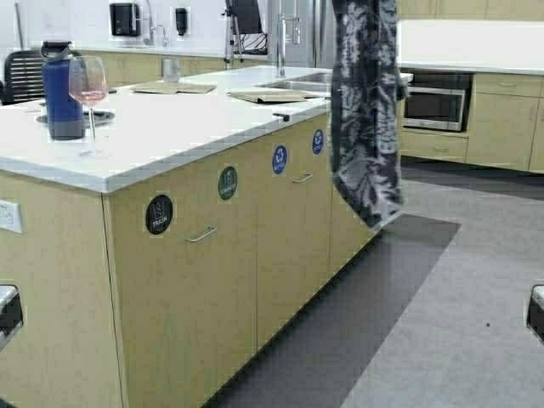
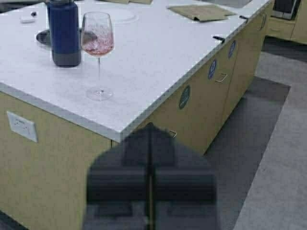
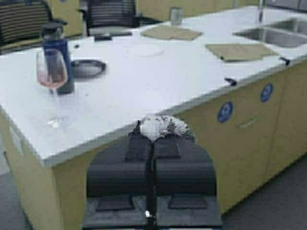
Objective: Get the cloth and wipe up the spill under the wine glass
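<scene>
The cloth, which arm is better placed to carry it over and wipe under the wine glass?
Right. The right gripper is already shut on the cloth. The left gripper is shut and empty, though nearer the wine glass.

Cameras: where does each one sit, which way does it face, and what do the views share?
High view: on the robot's frame, above and behind the arms, looking forward and down at the kitchen island; the cloth hangs in front of it.
Left wrist view: on the left arm, looking along the left gripper, jaws shut, toward the island.
Right wrist view: on the right arm, looking past the right gripper, jaws pinching cloth.
All three share the wine glass beside the blue bottle.
</scene>
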### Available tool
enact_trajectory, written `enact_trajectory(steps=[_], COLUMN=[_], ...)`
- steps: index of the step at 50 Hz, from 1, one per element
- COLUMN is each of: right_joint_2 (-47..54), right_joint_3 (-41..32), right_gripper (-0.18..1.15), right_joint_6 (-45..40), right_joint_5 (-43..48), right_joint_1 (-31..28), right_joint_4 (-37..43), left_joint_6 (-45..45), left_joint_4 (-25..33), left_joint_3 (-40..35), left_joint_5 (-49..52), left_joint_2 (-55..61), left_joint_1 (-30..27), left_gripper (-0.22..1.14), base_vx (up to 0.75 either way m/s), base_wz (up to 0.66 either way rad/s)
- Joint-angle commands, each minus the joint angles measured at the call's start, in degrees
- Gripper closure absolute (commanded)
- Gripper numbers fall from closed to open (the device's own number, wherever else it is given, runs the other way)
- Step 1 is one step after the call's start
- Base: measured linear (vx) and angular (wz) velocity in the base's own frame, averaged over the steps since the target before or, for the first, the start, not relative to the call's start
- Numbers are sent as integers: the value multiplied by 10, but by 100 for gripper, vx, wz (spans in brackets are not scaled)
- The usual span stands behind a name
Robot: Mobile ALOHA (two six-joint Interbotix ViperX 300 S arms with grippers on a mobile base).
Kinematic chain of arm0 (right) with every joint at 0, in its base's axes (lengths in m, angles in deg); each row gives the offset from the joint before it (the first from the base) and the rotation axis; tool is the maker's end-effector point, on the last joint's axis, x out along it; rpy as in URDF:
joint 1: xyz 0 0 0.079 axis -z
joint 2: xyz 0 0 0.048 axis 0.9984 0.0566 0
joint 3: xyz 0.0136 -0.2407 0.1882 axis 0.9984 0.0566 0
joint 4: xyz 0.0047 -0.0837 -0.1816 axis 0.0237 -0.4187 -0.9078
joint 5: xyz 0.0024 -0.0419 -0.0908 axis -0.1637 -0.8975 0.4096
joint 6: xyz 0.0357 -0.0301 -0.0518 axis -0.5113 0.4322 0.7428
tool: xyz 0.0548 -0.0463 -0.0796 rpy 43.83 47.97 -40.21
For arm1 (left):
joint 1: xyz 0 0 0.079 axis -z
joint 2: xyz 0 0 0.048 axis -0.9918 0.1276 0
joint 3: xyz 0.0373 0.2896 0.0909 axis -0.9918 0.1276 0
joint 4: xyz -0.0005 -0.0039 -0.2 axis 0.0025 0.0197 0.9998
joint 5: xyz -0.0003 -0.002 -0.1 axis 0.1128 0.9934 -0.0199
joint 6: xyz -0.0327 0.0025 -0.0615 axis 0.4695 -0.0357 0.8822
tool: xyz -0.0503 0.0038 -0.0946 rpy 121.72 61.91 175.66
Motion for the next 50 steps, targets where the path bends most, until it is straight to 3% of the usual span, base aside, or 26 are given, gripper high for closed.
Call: enact_trajectory(steps=[1,30,50], right_joint_2=[-12,-17,-18], right_joint_3=[-7,-3,-3], right_gripper=[90,90,90], right_joint_6=[0,0,0], right_joint_5=[9,10,12], right_joint_1=[1,-8,-9], right_joint_4=[2,1,1], left_joint_6=[-1,-31,-28], left_joint_4=[-9,-7,3], left_joint_3=[-18,-25,-32], left_joint_5=[-24,-50,-91], left_joint_2=[44,134,214], left_joint_1=[0,-1,0], left_gripper=[89,89,89], base_vx=[17,21,17], base_wz=[0,-2,15])
